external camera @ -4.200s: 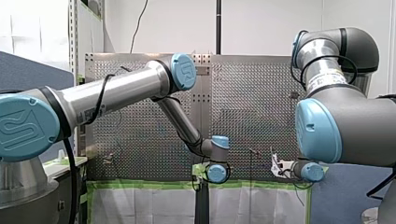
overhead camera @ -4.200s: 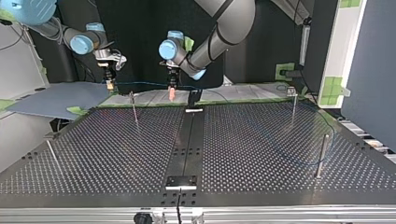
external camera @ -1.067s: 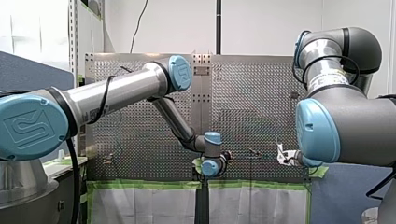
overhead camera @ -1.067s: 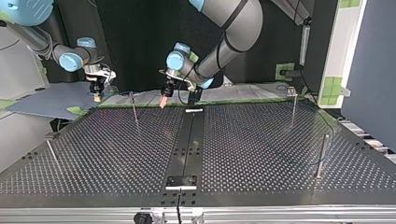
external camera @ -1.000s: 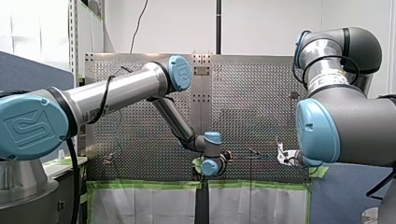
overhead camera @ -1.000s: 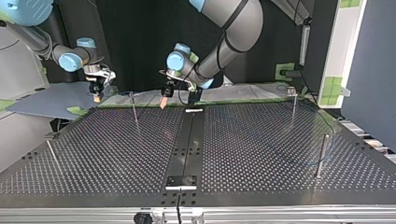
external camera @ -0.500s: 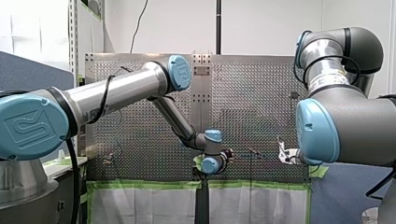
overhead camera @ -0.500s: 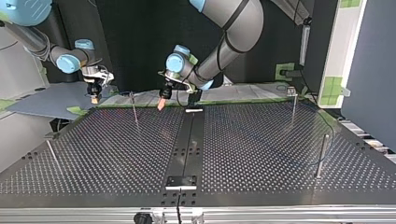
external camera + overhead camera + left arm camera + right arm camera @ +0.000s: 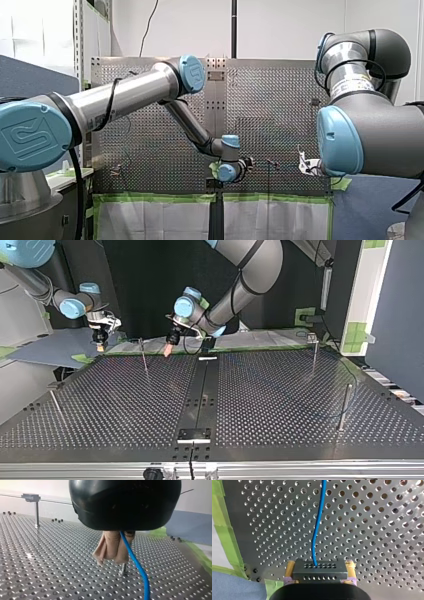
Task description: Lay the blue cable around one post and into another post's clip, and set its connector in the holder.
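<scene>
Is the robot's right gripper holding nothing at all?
No, my right gripper is clamped on the dark connector block, with the blue cable running out of it.

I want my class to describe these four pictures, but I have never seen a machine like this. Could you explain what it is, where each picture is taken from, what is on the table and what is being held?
The machine is a pair of robot arms working over a metal table full of small holes. The front view looks out from behind the arms. The top view faces them from across the table, so the sides are swapped there. Each wrist view comes from a camera on one arm and looks along its gripper. Thin upright posts stand on the table. The left gripper has beige pads pressed together on a blue cable. The right gripper holds the dark connector at the cable's end between its two fingers, above the table.
</scene>
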Robot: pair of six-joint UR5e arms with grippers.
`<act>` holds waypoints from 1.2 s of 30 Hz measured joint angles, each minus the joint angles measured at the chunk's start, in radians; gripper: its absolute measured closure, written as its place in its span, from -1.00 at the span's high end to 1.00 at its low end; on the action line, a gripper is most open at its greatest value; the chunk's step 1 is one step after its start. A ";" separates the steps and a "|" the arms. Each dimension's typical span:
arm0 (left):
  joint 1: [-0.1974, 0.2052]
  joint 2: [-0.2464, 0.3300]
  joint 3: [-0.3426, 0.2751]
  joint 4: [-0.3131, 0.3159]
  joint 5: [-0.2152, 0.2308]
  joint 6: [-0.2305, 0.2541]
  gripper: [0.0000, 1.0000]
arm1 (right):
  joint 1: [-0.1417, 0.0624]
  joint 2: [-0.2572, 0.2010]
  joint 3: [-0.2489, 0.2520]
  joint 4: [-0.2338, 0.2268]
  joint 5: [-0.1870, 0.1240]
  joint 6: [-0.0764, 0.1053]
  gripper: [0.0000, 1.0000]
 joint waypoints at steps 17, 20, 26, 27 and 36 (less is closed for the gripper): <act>0.006 0.010 0.000 -0.014 -0.015 -0.017 -0.99 | -0.002 0.000 -0.009 -0.008 -0.019 0.033 -1.00; 0.008 0.010 0.000 -0.015 -0.025 -0.025 -0.99 | -0.002 0.000 -0.009 -0.013 -0.030 0.044 -1.00; 0.023 0.009 0.000 -0.014 -0.035 -0.040 -0.99 | -0.005 0.000 -0.013 -0.019 -0.035 0.053 -1.00; 0.025 0.009 0.000 -0.014 -0.037 -0.041 -0.99 | -0.006 0.000 -0.013 -0.019 -0.036 0.053 -1.00; 0.043 0.009 0.001 -0.012 -0.064 -0.039 -0.99 | -0.018 0.000 -0.017 -0.030 -0.034 0.063 -1.00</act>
